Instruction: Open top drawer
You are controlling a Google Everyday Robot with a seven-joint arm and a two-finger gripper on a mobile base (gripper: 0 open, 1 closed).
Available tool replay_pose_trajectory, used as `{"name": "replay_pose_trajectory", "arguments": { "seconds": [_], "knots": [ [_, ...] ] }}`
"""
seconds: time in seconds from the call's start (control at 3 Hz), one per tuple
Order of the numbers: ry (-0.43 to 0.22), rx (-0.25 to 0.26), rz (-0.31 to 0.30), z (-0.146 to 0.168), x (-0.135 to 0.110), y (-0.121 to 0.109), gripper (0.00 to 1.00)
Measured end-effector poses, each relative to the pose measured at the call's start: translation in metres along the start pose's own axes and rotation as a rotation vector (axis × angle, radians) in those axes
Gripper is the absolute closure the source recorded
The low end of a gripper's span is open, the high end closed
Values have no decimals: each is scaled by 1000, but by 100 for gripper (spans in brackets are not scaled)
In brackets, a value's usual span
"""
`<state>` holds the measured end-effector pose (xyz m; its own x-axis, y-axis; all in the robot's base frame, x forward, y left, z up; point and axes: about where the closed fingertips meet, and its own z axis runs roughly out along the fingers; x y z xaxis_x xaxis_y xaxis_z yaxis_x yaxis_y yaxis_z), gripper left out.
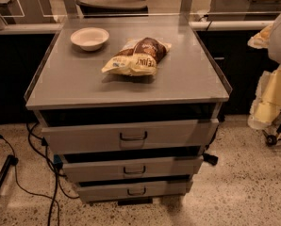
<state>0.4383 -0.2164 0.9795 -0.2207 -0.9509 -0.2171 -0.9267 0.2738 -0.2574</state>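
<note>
The top drawer is the widest of three grey metal fronts on a grey cabinet, just under the cabinet's top. Its dark wire loop handle sits at the centre. A dark gap shows between the drawer front and the top slab. My gripper appears as pale cream parts at the right edge of the view, beside the cabinet's right side. It is well apart from the handle and touches no drawer.
Two narrower drawers, the middle and the bottom, lie below. On the cabinet top stand a white bowl and a chip bag. Black cables trail on the speckled floor at left.
</note>
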Motion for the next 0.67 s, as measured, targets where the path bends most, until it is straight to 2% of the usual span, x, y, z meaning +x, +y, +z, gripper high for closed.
{"name": "replay_pose_trajectory", "arguments": {
  "seconds": [0.33,0.67],
  "knots": [
    [0,0,0,0,0,0,0],
    [-20,27,6,9,1,-2,0]
  ]
}}
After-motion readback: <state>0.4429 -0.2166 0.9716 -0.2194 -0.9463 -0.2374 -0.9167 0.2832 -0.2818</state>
